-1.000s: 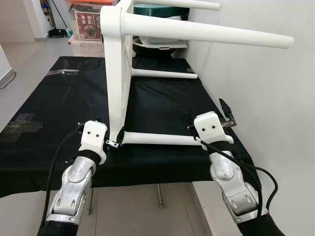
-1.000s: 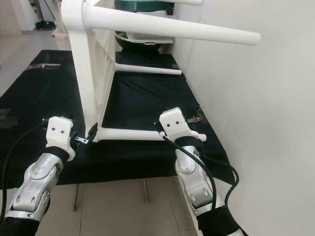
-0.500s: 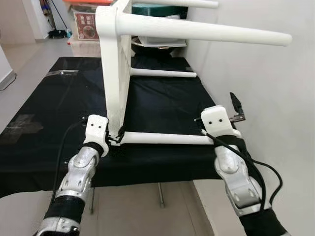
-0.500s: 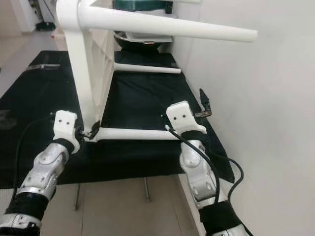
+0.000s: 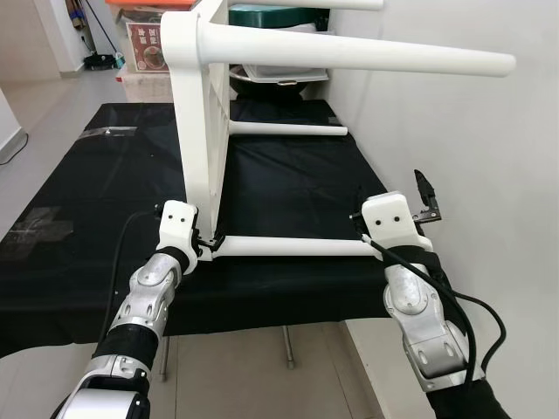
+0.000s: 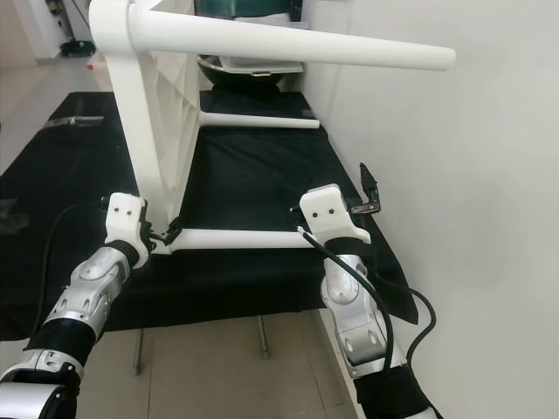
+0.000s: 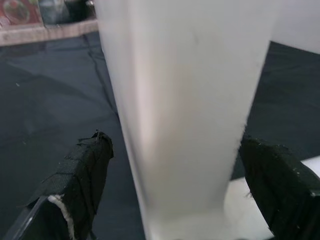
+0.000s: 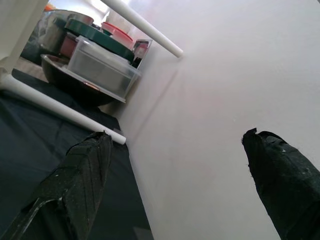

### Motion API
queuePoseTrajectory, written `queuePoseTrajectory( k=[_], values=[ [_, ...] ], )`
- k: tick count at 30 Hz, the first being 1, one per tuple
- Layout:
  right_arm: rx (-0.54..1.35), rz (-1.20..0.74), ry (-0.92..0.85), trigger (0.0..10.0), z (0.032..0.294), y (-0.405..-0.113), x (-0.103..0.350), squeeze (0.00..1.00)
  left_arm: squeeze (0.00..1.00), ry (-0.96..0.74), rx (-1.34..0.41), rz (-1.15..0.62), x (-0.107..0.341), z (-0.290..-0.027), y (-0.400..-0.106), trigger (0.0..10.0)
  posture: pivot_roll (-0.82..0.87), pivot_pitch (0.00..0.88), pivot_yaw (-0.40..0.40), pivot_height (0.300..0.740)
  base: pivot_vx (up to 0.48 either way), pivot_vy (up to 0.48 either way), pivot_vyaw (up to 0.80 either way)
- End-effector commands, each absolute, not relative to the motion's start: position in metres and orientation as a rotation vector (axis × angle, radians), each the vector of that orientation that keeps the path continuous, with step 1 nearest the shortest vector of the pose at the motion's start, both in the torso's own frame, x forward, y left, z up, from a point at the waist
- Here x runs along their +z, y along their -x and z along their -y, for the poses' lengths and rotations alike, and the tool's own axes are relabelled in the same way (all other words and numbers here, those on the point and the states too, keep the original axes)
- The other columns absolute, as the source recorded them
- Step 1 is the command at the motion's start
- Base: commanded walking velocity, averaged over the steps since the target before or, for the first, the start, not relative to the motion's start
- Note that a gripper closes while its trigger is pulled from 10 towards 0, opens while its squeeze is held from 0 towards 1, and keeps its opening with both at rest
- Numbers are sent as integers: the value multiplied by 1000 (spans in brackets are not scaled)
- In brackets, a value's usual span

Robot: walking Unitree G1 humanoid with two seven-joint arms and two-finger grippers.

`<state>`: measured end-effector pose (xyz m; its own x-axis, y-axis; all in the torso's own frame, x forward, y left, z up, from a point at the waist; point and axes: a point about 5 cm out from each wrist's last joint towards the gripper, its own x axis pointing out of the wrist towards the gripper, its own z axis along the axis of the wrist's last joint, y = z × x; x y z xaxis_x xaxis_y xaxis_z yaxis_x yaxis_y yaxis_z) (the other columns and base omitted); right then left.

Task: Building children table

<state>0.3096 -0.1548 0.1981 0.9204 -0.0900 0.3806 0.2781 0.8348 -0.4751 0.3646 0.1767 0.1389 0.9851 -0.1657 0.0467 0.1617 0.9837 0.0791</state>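
On the black-covered worktop (image 5: 105,183) a white children table (image 5: 205,131) is stood on its side, its top panel upright and its legs pointing toward the white wall (image 5: 489,175) on the robot's right. Four legs can be counted: two are raised high, one of them cut off at the upper edge of the picture, and two lie low, one along the near edge of the worktop and one further back.

At the near lower corner, where the near leg (image 5: 293,247) meets the panel, the left gripper (image 5: 208,244) is placed. In the left wrist view its two fingers (image 7: 82,185) are spread wide, one on each side of the panel's white edge (image 7: 185,115), and contact with the edge cannot be made out.

By the far end of the same near leg, close to the wall, the right gripper (image 5: 425,202) is held above the worktop, with the leg passing beneath its wrist. Its fingers (image 8: 75,190) are parted, and nothing is held between them; the wall is faced.

Beyond the table, at the far end of the worktop, a stack of containers (image 8: 95,60) is seen, among them one clear lidded box and one dark bowl.
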Motion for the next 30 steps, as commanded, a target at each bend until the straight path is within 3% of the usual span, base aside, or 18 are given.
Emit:
queuePoseTrajectory(
  k=[1,4,7,9,15,20,21,25,27,30],
  values=[
    [-197,373,557,10000,153,-309,200,0,0,-69,-156,62,137,-180,-362,10000,-21,0,-29,740,0,0,0],
    [-193,371,557,10000,152,-309,199,0,0,-76,-166,85,138,-177,-360,10000,-17,0,-30,740,0,0,0],
    [-184,371,551,10000,149,-306,198,0,0,-126,-146,253,148,-164,-326,10000,-8,0,-23,740,0,0,0],
    [-184,371,551,10000,149,-306,198,0,0,-126,-146,253,148,-164,-326,10000,-8,0,-23,740,0,0,0],
    [-150,352,543,10000,146,-300,191,0,0,-108,-136,281,148,-160,-262,10000,36,0,-49,740,0,0,0],
    [-130,349,542,10000,146,-297,190,0,0,-120,-68,329,168,-169,-242,10000,51,0,-52,740,0,0,0],
    [-108,268,408,10000,152,-293,182,0,0,-146,3,337,179,-175,-222,10000,71,0,-63,740,0,0,0],
    [-92,223,318,10000,153,-292,178,0,0,-161,16,331,179,-175,-216,10000,73,0,-65,740,0,0,0],
    [-20,148,112,10000,153,-286,170,0,0,-148,49,298,175,-175,-206,10000,82,0,-71,740,0,0,0],
    [12,140,77,10000,152,-281,168,0,0,-141,65,288,176,-175,-201,10000,87,0,-72,740,0,0,0]
  ],
)
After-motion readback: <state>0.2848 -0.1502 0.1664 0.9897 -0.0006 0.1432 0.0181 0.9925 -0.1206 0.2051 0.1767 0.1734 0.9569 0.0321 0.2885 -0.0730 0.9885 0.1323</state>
